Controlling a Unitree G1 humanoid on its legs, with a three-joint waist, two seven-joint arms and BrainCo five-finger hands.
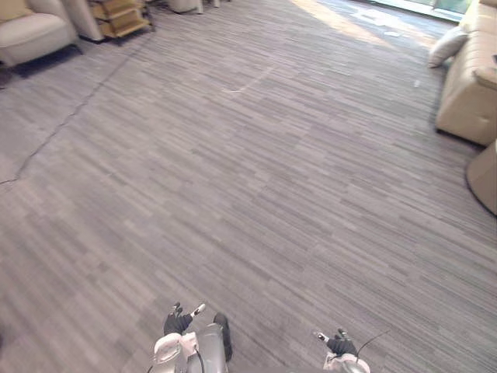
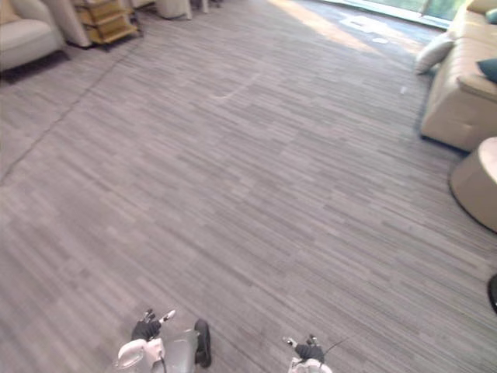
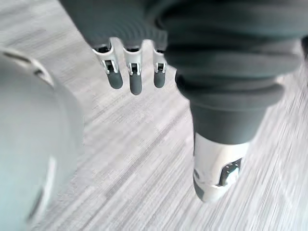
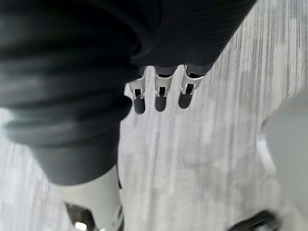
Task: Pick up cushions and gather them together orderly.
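A pale cushion point(image 1: 448, 45) leans against the front of the beige sofa point(image 1: 472, 89) at the far right. On the sofa seat lies a dark teal cushion point(image 2: 490, 70). Far off at the left, a tan cushion point(image 1: 12, 8) rests on an armchair point(image 1: 33, 36). My left hand point(image 1: 178, 320) hangs low at the bottom edge of the eye views, fingers point(image 3: 134, 79) straight and holding nothing over the carpet. My right hand point(image 1: 340, 343) hangs likewise to its right, its fingers point(image 4: 161, 98) relaxed and empty. Both hands are far from every cushion.
Grey striped carpet point(image 1: 248, 179) stretches between me and the furniture. A round beige ottoman point(image 2: 477, 183) stands in front of the sofa at the right. A low wooden shelf cart point(image 1: 120, 17) stands beside the armchair at the back left.
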